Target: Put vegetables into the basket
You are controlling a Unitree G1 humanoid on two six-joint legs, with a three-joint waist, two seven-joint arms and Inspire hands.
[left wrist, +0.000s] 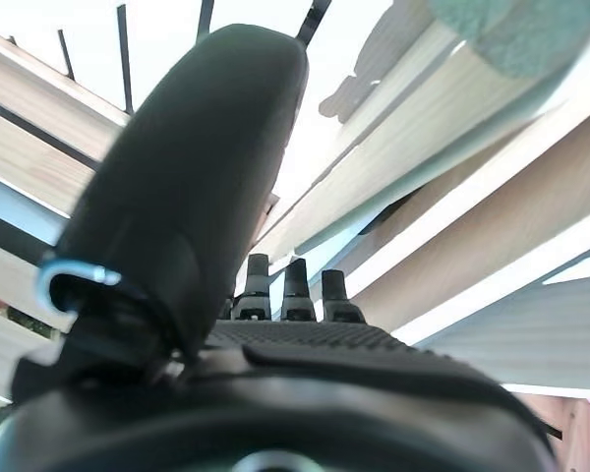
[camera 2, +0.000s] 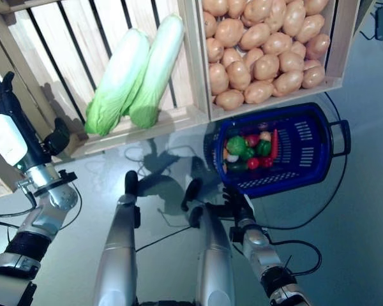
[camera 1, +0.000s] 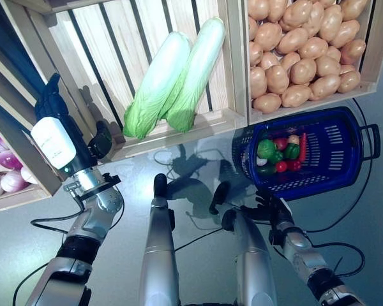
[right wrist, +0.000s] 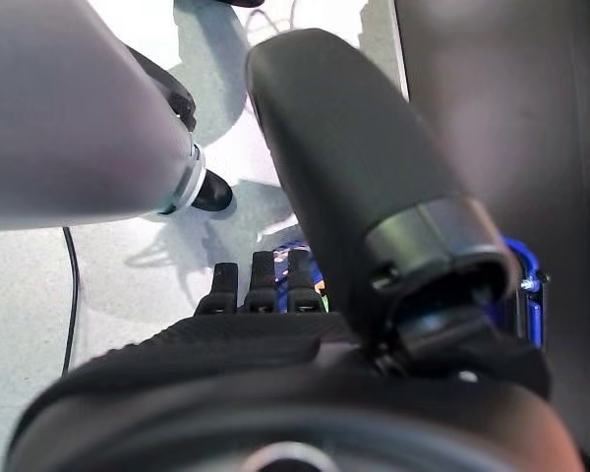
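two cabbages (camera 1: 172, 80) in crate, just beyond raised left hand (camera 1: 57, 131), touching

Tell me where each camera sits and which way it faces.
Left eye view: on the head, looking down at two cabbages, potatoes, the blue basket; both arms show.
Right eye view: same scene from slightly aside; shares the basket.
Left wrist view: on the left arm, facing crate slats; left hand open.
Right wrist view: on the right arm, facing the floor; right hand open.

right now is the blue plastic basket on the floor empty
No, the blue plastic basket already holds a small pile of green and red vegetables at one end.
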